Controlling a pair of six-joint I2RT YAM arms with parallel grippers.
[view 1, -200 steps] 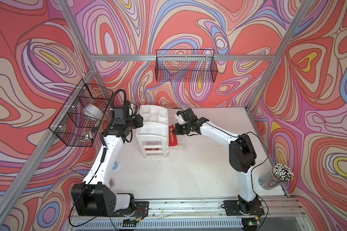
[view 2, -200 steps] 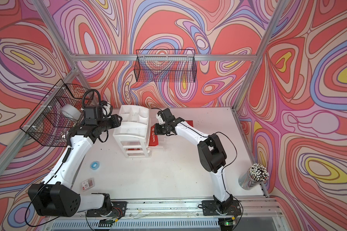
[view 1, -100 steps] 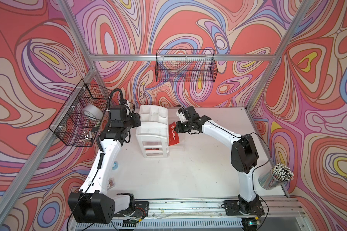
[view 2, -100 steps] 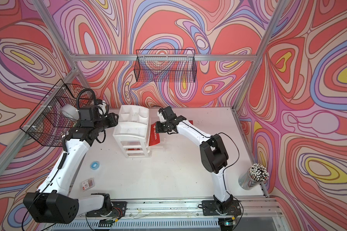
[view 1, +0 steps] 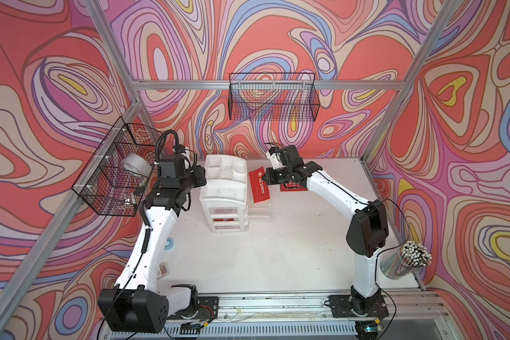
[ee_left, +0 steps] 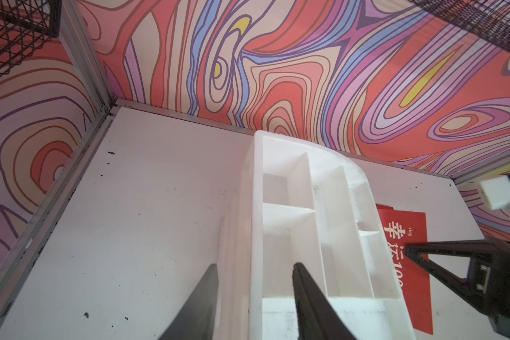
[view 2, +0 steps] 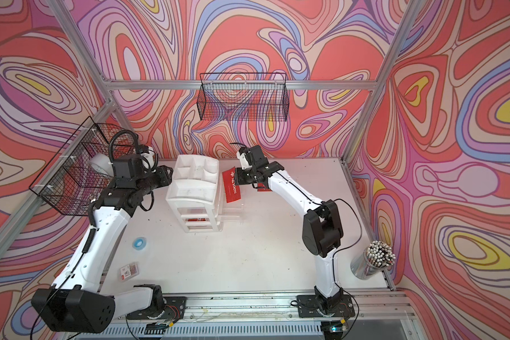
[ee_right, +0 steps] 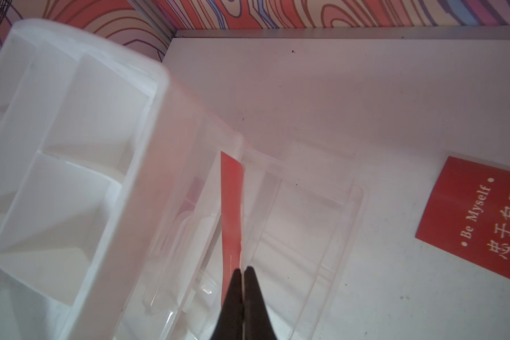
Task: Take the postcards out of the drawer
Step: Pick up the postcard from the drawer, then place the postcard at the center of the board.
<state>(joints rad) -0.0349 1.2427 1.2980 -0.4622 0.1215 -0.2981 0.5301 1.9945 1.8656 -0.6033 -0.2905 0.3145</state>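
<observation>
A white drawer unit (view 1: 222, 192) stands at the back middle of the table, with a clear drawer (view 1: 261, 210) pulled out on its right side. My right gripper (view 1: 266, 176) is shut on the top edge of a red "100%" postcard (view 1: 259, 188), which hangs on edge above that drawer (ee_right: 321, 206). The right wrist view shows the card (ee_right: 233, 212) edge-on between the shut fingertips (ee_right: 243, 269). A second postcard (view 1: 292, 186) lies flat on the table under the right arm. A third red card (view 1: 226, 219) shows through a lower drawer front. My left gripper (ee_left: 255, 265) is part open in the air to the left of the unit.
A wire basket (view 1: 109, 173) on the left wall holds a tape roll (view 1: 134, 166). Another wire basket (view 1: 272, 100) hangs on the back wall. A metal cup of pens (view 1: 406, 262) stands at the right edge. A blue ring (view 1: 170, 244) and a small card (view 1: 163, 269) lie near the left arm.
My right gripper has risen and drawn back with the "100%" postcard, lifting it out of the open drawer. The left gripper has shifted slightly beside the unit.
</observation>
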